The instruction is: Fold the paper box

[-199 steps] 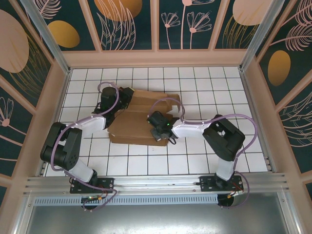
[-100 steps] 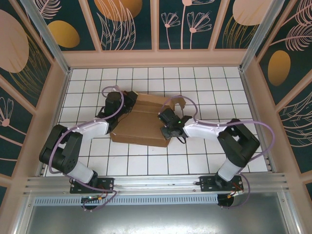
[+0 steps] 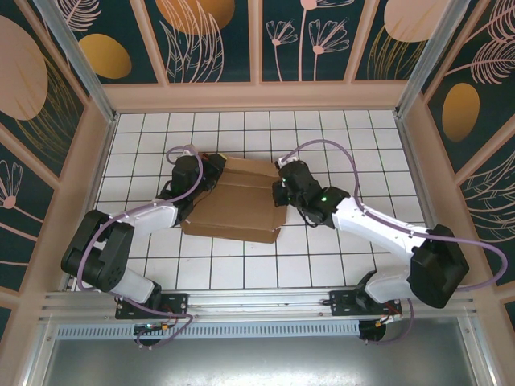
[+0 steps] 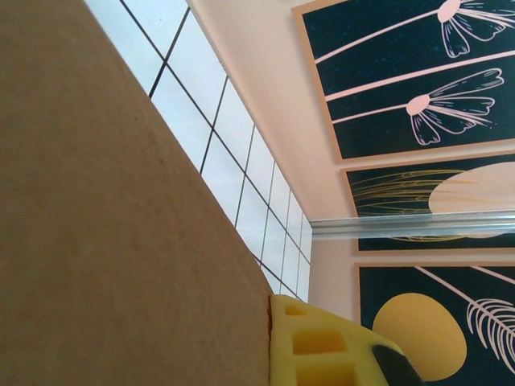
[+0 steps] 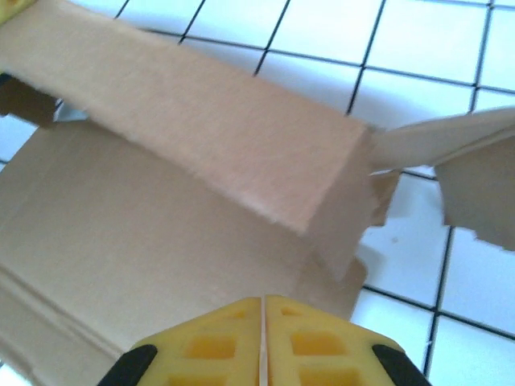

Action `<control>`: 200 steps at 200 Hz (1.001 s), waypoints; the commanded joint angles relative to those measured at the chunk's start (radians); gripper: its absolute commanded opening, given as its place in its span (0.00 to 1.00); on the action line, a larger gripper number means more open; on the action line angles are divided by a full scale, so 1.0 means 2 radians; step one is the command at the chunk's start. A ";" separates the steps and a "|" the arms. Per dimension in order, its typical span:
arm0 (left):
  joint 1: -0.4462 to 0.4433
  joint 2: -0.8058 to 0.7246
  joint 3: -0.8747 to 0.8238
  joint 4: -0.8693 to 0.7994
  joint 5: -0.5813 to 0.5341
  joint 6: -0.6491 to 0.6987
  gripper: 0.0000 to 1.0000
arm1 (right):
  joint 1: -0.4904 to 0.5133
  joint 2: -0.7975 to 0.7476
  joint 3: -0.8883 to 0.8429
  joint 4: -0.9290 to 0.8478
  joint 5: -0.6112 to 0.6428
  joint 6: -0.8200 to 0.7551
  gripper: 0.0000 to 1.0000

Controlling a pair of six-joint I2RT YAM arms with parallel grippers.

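At the very tips of the right pincer (image 5: 263, 304) the two yellow fingers (image 5: 318, 346) are pressed together. Only a thin line is between them and nothing is caught there. Just under and ahead of these tips lies a flat brown panel of the paper box (image 5: 145, 233); whether the tips touch it I cannot tell. A little further ahead a long flap (image 5: 209, 121) of the box stands up and leans. To the right of it a smaller flap (image 5: 479, 173) with a rough edge is raised above the white tiled table (image 5: 418, 64).

Across the box, at its other end, the left pincer (image 3: 214, 167) is closed on an edge of the cardboard. In the left wrist view one yellow pad (image 4: 322, 350) lies against the brown sheet, and the other finger is hidden behind that sheet. The sheet rises close beside this pincer and covers the whole left side of that view.

From above, the box lies between the two pincers. Its wide lower panel is flat on the tiles, nearer to the arm bases than either pincer. Beyond the left pincer the tiles run to the pale frame and the dark flowered wall panels (image 4: 402, 80).
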 commanded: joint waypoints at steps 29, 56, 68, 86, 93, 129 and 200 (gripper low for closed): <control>-0.003 0.003 -0.015 -0.055 -0.021 0.008 0.00 | -0.022 0.024 0.025 -0.006 0.073 0.018 0.00; -0.003 0.005 -0.005 -0.069 -0.030 0.006 0.00 | -0.053 0.016 0.011 0.014 0.042 0.028 0.00; -0.002 0.007 -0.002 -0.073 -0.035 0.000 0.00 | -0.071 0.024 0.012 0.021 0.017 0.028 0.00; -0.002 0.012 0.004 -0.079 -0.048 -0.010 0.00 | -0.093 0.040 0.022 0.022 -0.010 0.025 0.00; -0.003 0.014 0.009 -0.082 -0.052 -0.012 0.00 | -0.098 0.044 0.026 0.022 -0.009 0.024 0.00; -0.002 0.033 0.037 -0.103 -0.068 -0.016 0.00 | -0.162 -0.004 0.002 0.076 -0.085 0.014 0.13; -0.003 0.038 0.052 -0.102 -0.079 -0.004 0.00 | -0.319 0.067 -0.002 0.161 -0.262 -0.008 0.26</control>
